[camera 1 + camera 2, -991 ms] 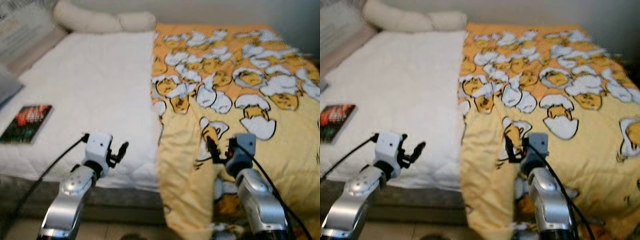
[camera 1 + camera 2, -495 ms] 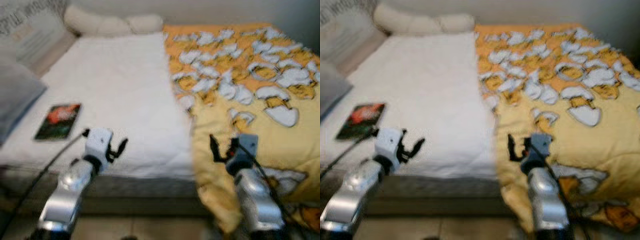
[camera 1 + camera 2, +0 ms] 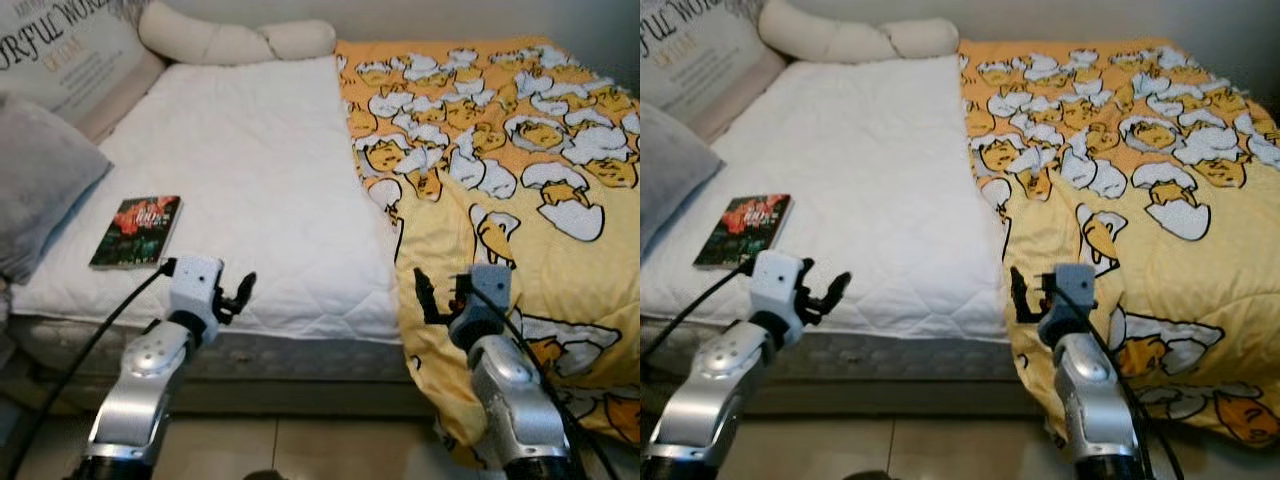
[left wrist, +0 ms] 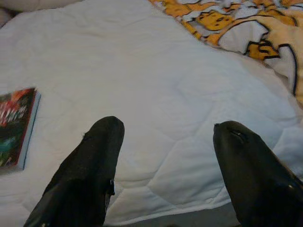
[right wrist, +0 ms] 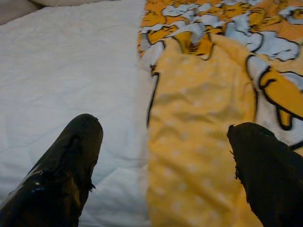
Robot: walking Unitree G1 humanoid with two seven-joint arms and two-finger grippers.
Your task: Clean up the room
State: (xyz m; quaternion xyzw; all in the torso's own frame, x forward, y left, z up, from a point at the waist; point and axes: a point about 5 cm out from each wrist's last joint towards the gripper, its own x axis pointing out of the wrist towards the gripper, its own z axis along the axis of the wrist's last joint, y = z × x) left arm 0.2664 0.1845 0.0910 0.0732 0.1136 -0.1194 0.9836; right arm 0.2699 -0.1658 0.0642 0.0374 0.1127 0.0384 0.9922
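Bed (image 3: 260, 170): white quilted mattress, bare on the robot's left half.
Blanket (image 3: 500, 150): yellow, duck print, covered the right half and hung over the near edge.
Book (image 3: 137, 231): lay flat near the left front corner, beside a grey pillow (image 3: 40, 190).
Bolster (image 3: 235, 40): cream, along the far wall.
Floor (image 3: 940, 445): beige tiles.
Left gripper (image 3: 238, 296): fingers spread, empty, above the mattress edge.
Right gripper (image 3: 440, 296): fingers spread, empty, over the blanket's edge.
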